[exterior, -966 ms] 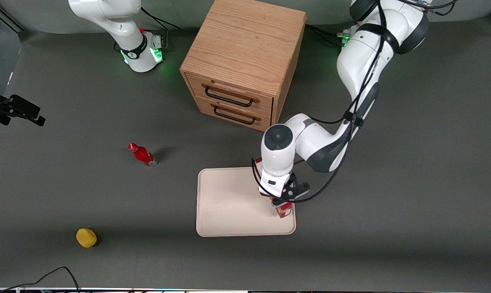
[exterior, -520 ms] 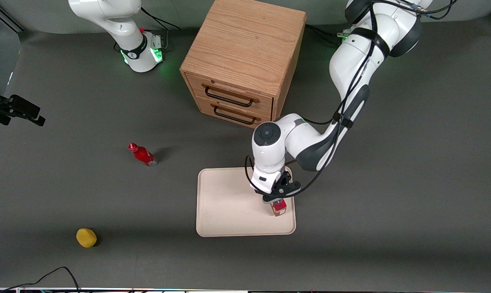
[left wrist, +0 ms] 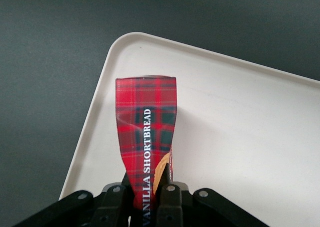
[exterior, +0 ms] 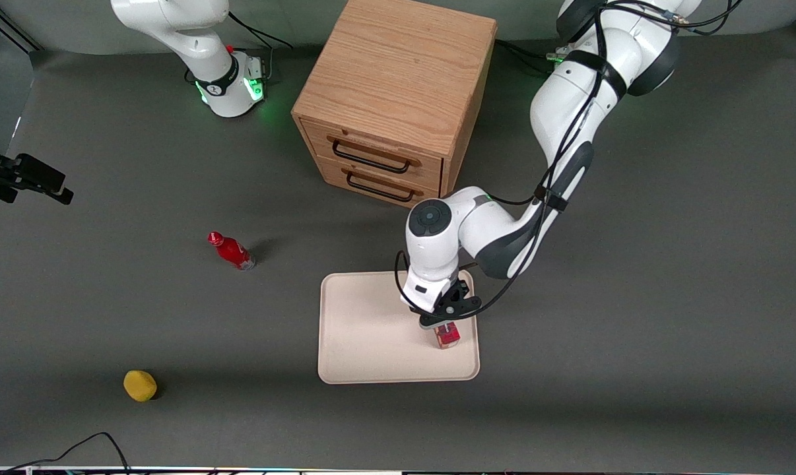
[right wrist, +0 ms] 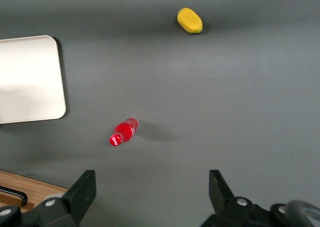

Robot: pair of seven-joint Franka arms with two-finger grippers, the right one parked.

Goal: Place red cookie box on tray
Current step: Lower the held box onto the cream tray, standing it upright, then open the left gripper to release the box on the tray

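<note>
Item: long, narrow dark-red plaid cookie box [left wrist: 146, 137], carton, lettered "VANILLA SHORTBREAD". Held near its middle, roughly level over the tray; only a short red tip [exterior: 447, 338] shows below the wrist in the front view. Whether the box touches the tray floor cannot be told.

Holder: left arm's black two-finger gripper [exterior: 444, 323], fingers [left wrist: 170, 199] clamped on the box's middle, poised over the tray's part toward the working arm's end of the table.

Receiver: flat, cream-white rectangular tray [exterior: 365, 330] with rounded corners and low raised rim; one corner [left wrist: 125, 42] shows close to the box in the left wrist view.

Change noted: since the earlier pictures the gripper and box have sunk a little and shifted slightly sideways. Judgement: carrying is done; lowering and release remain. A narrow carton let go on its narrow side may topple.

Surroundings: two-drawer oak cabinet [exterior: 398, 99], farther from the front camera than the tray; small red bottle [exterior: 232, 251] and yellow lemon-like object [exterior: 140, 385], both toward the parked arm's end; dark grey table surface [exterior: 635, 330].
</note>
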